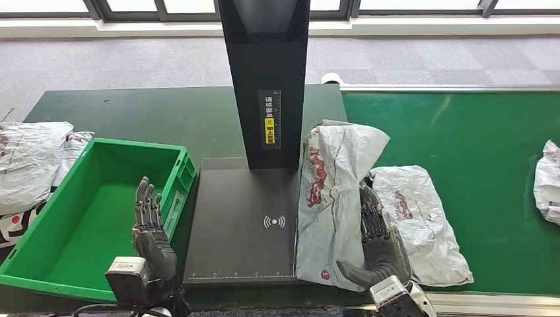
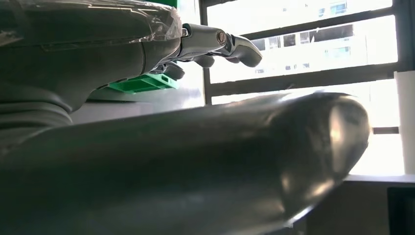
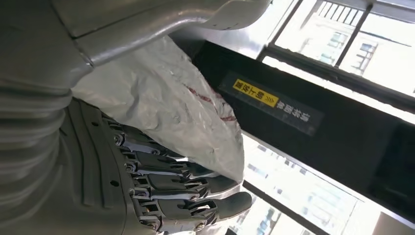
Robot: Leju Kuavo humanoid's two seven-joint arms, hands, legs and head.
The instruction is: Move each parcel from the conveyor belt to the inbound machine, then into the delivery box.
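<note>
- Carrying a grey parcel (image 1: pixel 330 198), the right hand (image 1: pixel 376 244) grips it from its right side, thumb over the near right corner of the bag's face and fingers behind the bag; the parcel hangs at the right edge of the inbound machine's black plate (image 1: pixel 238 224), half over the green conveyor belt (image 1: pixel 475 132).
- The left hand (image 1: pixel 150 228) holds nothing, fingers straight and apart, above the near right corner of the green delivery box (image 1: pixel 79 218).
- Risk of slip: the bag is thin, crumpled plastic held along one side only, so, in judgement, its free left half may sag or slide out of the fingers during the transfer.
- Risk of a poor scan: the parcel lies well to the right of the plate's wireless mark (image 1: pixel 274 221); released here, it may rest partly off the plate or fall back onto the belt.
- Risk of collision: the machine's black column (image 1: pixel 264 72) stands just to the far left of the parcel's top; a leftward sweep may snag the bag against it.
- Risk of disturbance: a second parcel (image 1: pixel 422 221) lies on the belt just right of the hand and may be dragged along with it.
- A third parcel (image 1: pixel 548 181) lies at the belt's right edge; finished bags (image 1: pixel 30 158) lie left of the box.
</note>
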